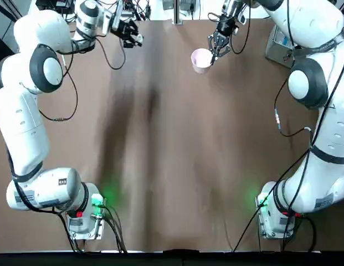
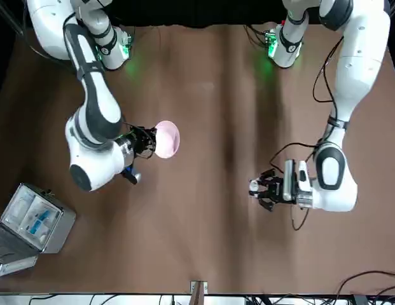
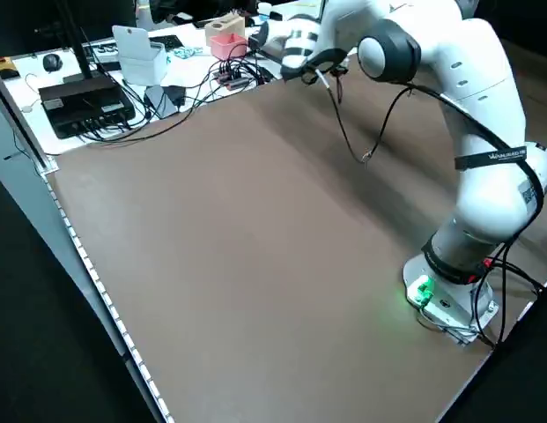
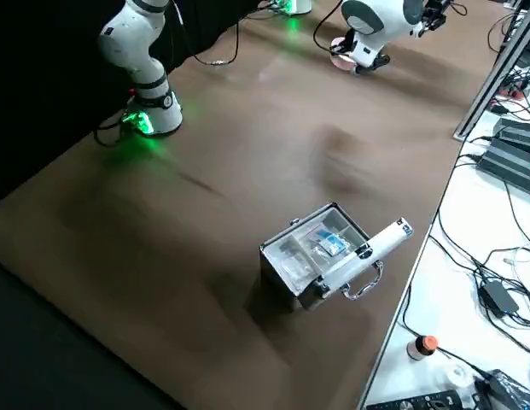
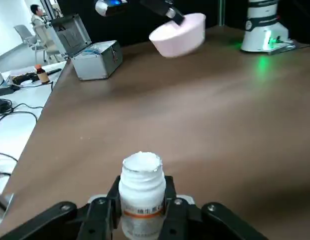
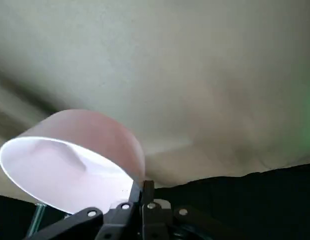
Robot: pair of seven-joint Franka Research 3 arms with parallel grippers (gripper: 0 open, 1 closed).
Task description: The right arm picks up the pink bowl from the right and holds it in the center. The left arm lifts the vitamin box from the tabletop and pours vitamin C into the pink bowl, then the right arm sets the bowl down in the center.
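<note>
At the top view's upper centre the right tool [image 1: 219, 49] pinches the empty pale pink round bowl [image 1: 201, 59] by its rim, while upper left the left tool [image 5: 141, 205] clamps a small white orange-banded bottle [image 5: 141, 192], its label unreadable.

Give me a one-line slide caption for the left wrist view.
Left pincer grips the vitamin bottle while the right arm holds the pink bowl aloft.
</note>
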